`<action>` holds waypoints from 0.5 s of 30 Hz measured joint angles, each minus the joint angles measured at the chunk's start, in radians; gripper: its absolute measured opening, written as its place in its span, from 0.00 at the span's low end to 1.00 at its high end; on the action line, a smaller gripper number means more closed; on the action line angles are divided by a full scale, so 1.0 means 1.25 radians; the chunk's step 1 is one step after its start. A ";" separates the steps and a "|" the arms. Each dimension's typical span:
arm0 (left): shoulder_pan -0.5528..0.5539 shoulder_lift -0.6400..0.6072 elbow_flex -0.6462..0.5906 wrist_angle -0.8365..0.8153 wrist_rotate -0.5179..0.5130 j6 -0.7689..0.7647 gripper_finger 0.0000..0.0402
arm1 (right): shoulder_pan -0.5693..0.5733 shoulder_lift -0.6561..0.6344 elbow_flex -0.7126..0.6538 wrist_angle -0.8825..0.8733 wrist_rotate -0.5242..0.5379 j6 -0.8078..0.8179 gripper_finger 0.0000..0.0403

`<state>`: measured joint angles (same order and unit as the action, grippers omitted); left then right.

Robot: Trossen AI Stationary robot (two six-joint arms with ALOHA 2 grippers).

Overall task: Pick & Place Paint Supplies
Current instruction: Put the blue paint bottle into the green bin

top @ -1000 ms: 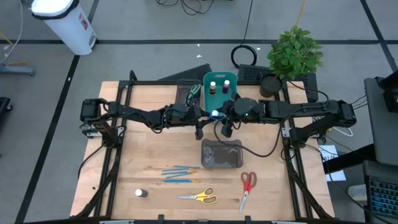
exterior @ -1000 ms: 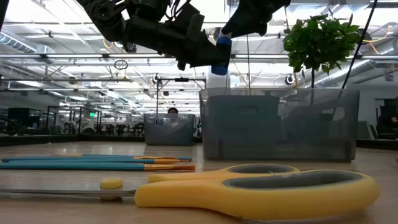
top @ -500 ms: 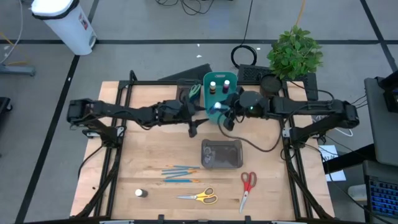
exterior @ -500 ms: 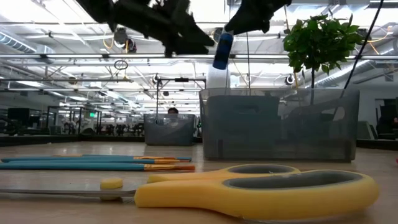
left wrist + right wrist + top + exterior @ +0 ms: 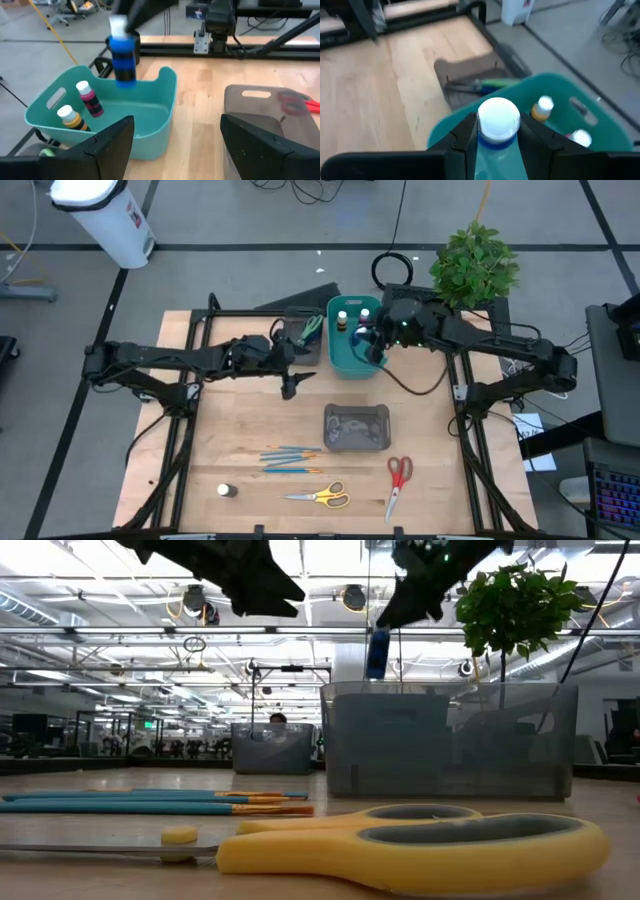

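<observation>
My right gripper (image 5: pixel 373 346) is over the teal bin (image 5: pixel 352 362) at the table's far middle, shut on a blue paint bottle (image 5: pixel 123 56) with a white cap. The bottle hangs over the bin's inside, where two small bottles (image 5: pixel 91 99) (image 5: pixel 70 117) stand. My left gripper (image 5: pixel 290 387) is open and holds nothing, left of the bin above the table. Thin blue-and-orange brushes (image 5: pixel 290 458), yellow scissors (image 5: pixel 320 496), red scissors (image 5: pixel 397 481) and one small bottle (image 5: pixel 227 490) lie on the near part of the table. My right gripper pinches the blue bottle's top just under the white cap (image 5: pixel 498 118), one finger (image 5: pixel 465 136) on each side. The fingers come at a slant from the right, nearer level than straight down. The bottle hangs upright below them (image 5: pixel 378 652), lifted clear over the bin.
A dark grey tray (image 5: pixel 356 427) sits at the table's middle. A second dark tray (image 5: pixel 300 345) left of the bin holds green-handled scissors (image 5: pixel 312 327). A potted plant (image 5: pixel 474 265) stands at the far right corner. Bare wood lies at the left.
My left gripper has let go of the blue bottle and drawn back toward the table's left edge. My right gripper has kept the bottle and carried it toward the far edge, from above the table's middle to over the teal bin.
</observation>
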<state>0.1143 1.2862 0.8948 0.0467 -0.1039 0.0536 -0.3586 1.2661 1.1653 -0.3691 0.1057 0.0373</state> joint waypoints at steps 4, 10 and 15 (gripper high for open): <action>0.016 -0.024 -0.057 0.064 0.000 -0.011 0.75 | -0.029 0.053 -0.014 0.017 -0.027 -0.008 0.25; 0.050 -0.034 -0.131 0.134 0.000 -0.060 0.76 | -0.052 0.169 -0.016 0.095 -0.087 -0.028 0.25; 0.064 -0.034 -0.160 0.147 -0.001 -0.091 0.76 | -0.071 0.257 -0.016 0.133 -0.088 -0.040 0.25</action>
<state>0.1940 1.2442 0.6945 0.2304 -0.1046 -0.0605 -0.4470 1.5879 1.1458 -0.2023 -0.0037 -0.0126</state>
